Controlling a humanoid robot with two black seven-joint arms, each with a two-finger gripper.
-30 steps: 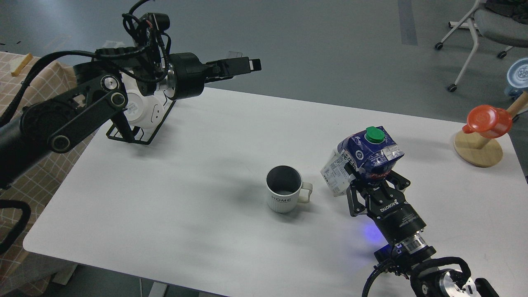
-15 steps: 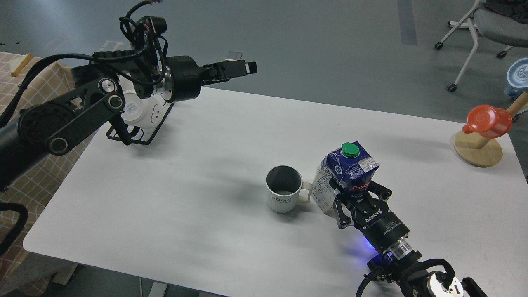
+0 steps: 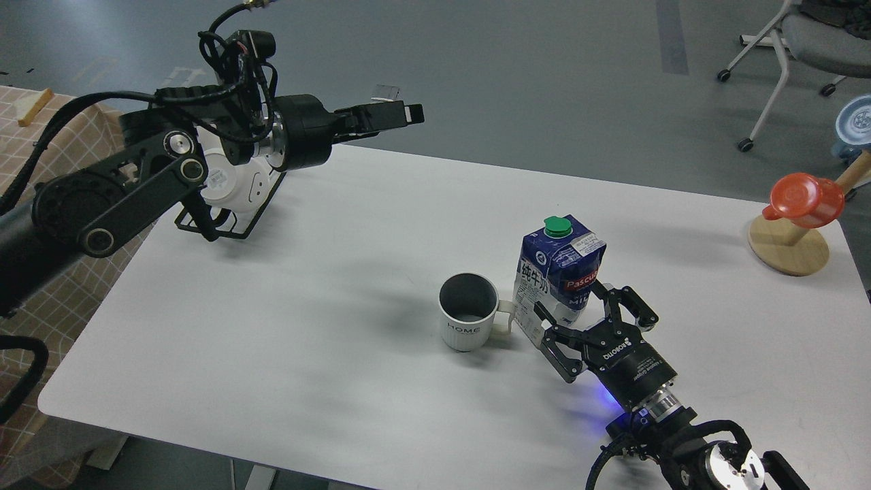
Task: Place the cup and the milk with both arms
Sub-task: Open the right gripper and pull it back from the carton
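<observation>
The white ribbed "HOME" cup [image 3: 468, 320] stands upright on the white table [image 3: 306, 286], handle to the right. The dark blue and white milk carton [image 3: 561, 265] with its green cap stands upright just right of the handle, very close to it. My right gripper [image 3: 575, 316] is open, with its fingers spread either side of the carton's lower part and no longer pressing it. My left gripper [image 3: 395, 116] hangs high over the table's far left edge, pointing right and holding nothing. It is seen side-on, so its fingers cannot be told apart.
A black wire rack with plain white mugs [image 3: 231, 184] sits at the table's far left, under my left arm. An orange-red cup [image 3: 806, 199] hangs on a wooden stand [image 3: 789, 248] at the far right. A chair [image 3: 803, 41] stands on the floor beyond.
My right gripper brought the tilted carton down and left, stood it upright beside the cup, and opened its fingers. My left arm barely moved.
</observation>
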